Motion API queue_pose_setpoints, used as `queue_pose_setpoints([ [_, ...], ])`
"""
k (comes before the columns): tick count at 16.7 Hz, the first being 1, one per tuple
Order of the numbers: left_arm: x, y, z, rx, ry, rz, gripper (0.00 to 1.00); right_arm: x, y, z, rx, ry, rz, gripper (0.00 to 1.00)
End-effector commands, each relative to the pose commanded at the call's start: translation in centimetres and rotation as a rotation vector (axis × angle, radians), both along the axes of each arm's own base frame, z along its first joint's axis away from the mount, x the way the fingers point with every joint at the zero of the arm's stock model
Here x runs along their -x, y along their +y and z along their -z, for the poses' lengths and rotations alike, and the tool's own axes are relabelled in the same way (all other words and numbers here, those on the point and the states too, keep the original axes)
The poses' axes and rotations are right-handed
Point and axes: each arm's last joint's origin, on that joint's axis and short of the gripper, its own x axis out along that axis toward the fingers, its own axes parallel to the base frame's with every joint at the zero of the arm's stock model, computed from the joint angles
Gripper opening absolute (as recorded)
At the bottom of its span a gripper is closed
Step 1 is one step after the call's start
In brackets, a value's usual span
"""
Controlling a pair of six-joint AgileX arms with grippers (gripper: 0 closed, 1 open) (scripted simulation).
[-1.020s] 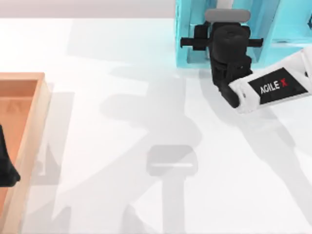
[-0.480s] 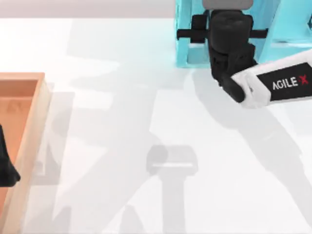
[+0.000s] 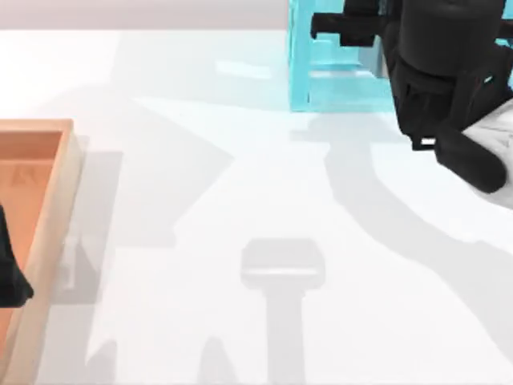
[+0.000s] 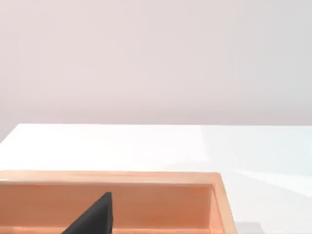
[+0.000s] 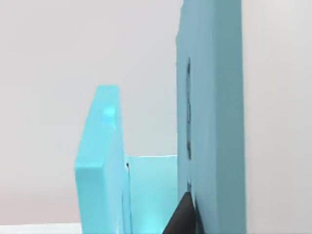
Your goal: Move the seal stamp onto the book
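Right gripper (image 3: 445,68), a black two-finger head on the white AgileX arm, noted higher and further toward the table's right than one second ago; it was set low against the front of the open-sided cyan shelf unit (image 3: 321,80) and is now lifted higher, the shelf still standing close ahead of it. In the right wrist view the shelf's upright cyan panels are seen close ahead. Whether this gripper is released, clenched or carrying anything cannot be told. The places of the seal stamp and the book cannot be told either, so the lift is judged either a withdrawal from the shelf or a carry just begun. The wrist is held roughly level, the forearm slanting off to the right. Left gripper (image 3: 10,273) is parked over the shallow light-wood tray (image 3: 56,208) on the white table (image 3: 240,160), its state likewise not to be told
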Motion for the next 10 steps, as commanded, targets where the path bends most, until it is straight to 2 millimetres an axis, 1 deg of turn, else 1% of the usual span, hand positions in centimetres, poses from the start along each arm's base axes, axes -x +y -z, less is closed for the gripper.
queue_pose_setpoints([
  [2,0.0,0.0,0.0,0.000,0.000,0.000,1.00,2.1,-0.4,-0.6,0.005,0.011,-0.002,0.00],
  [4,0.0,0.0,0.0,0.000,0.000,0.000,1.00,3.2,-0.6,-0.8,0.010,0.019,-0.003,0.00],
  [8,0.0,0.0,0.0,0.000,0.000,0.000,1.00,3.1,-0.7,-0.6,0.012,0.024,0.000,0.00],
  [10,0.0,0.0,0.0,0.000,0.000,0.000,1.00,3.0,-0.4,-0.4,0.028,0.027,-0.003,0.00],
])
